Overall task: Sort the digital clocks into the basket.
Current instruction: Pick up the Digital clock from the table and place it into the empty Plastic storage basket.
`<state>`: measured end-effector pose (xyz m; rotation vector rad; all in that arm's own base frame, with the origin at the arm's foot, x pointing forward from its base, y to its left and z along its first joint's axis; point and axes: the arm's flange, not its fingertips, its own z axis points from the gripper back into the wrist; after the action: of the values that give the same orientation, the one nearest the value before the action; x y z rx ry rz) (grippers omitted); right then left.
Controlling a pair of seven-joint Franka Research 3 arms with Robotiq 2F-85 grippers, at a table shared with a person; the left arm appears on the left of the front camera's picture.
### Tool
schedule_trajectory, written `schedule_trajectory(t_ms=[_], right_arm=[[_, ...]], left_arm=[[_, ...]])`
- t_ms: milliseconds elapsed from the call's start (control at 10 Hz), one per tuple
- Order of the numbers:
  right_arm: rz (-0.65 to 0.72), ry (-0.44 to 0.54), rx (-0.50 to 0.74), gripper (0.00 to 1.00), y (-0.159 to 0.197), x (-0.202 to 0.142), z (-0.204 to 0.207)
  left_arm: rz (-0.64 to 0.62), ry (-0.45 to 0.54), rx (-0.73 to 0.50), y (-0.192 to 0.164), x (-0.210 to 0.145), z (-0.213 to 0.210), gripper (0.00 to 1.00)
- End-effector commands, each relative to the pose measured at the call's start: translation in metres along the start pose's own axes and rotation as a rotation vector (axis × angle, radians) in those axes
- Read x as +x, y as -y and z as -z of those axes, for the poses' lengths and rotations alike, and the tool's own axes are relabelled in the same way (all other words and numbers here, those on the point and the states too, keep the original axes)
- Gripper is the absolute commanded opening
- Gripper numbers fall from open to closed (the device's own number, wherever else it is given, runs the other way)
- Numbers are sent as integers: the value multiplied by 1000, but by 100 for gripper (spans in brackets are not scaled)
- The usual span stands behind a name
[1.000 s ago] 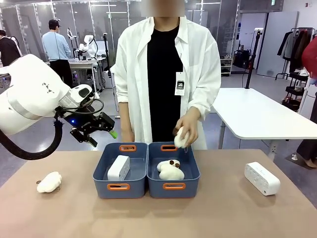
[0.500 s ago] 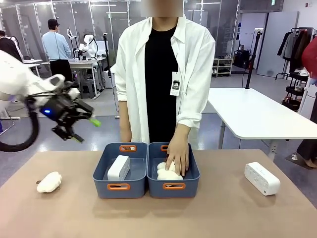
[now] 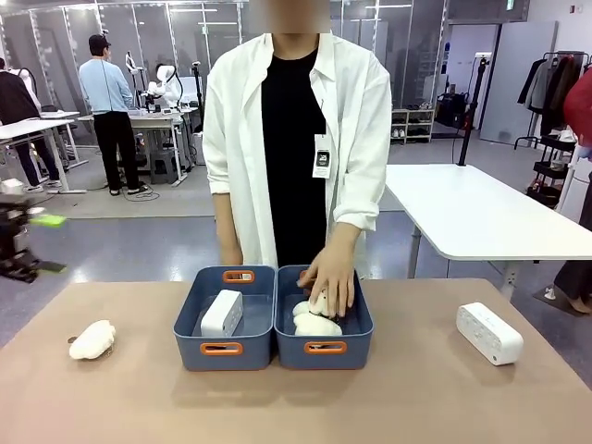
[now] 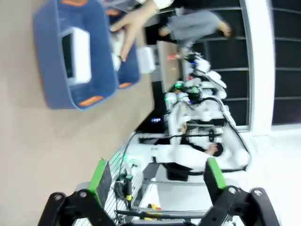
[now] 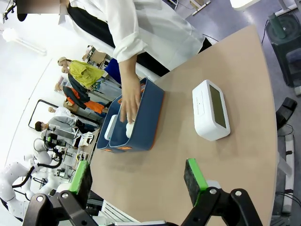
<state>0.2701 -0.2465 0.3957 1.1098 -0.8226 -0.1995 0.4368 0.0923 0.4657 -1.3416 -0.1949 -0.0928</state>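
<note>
White clock (image 5: 211, 110) beyond right gripper (image 5: 137, 179)

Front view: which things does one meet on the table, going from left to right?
Plush toy, left basket with the first digital clock inside, right basket with the person's hand in it, second digital clock.

White clock (image 3: 222, 314) inside blue basket (image 3: 189, 340); second clock (image 3: 489, 332) outside.

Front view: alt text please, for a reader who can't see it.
A person's hand rests on cream plush toys in the right slate-blue basket; the left basket holds one white digital clock. A second digital clock lies on the table at right, a lone plush toy at left. The left gripper hangs at the left edge, blurred.
</note>
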Motion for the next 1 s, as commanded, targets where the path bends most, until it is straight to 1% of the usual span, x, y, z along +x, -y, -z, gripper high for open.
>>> schedule_trajectory(t_ms=[0, 100, 200, 300, 400, 500, 600, 700, 800, 900], right_arm=[[13, 6, 11, 100, -3, 1, 0], [0, 0, 0, 100, 0, 0, 0], [-71, -90, -107, 100, -26, 5, 4], [-175, -216, -295, 100, -47, 25, 17], [-232, -325, -509, 100, -64, 49, 36], [-274, -401, -623, 100, -74, 72, 55], [-292, -501, -715, 100, -85, 79, 73], [-355, -619, -796, 100, -84, 102, 100], [-375, -673, -878, 100, -79, 117, 126], [-401, -690, -927, 100, -73, 123, 153]], left_arm=[[100, 7, -198, -39, -37, -35, 100], [105, 37, -215, -50, -52, -51, 100], [107, 65, -223, -54, -71, -61, 100], [130, 73, -231, -62, -73, -63, 100], [145, 64, -235, -65, -79, -63, 100], [150, 77, -245, -65, -89, -62, 100], [109, 120, -241, -49, -116, -67, 100], [115, 117, -277, -59, -112, -63, 100], [120, 104, -242, -65, -89, -65, 100], [120, 104, -242, -65, -89, -65, 100]])
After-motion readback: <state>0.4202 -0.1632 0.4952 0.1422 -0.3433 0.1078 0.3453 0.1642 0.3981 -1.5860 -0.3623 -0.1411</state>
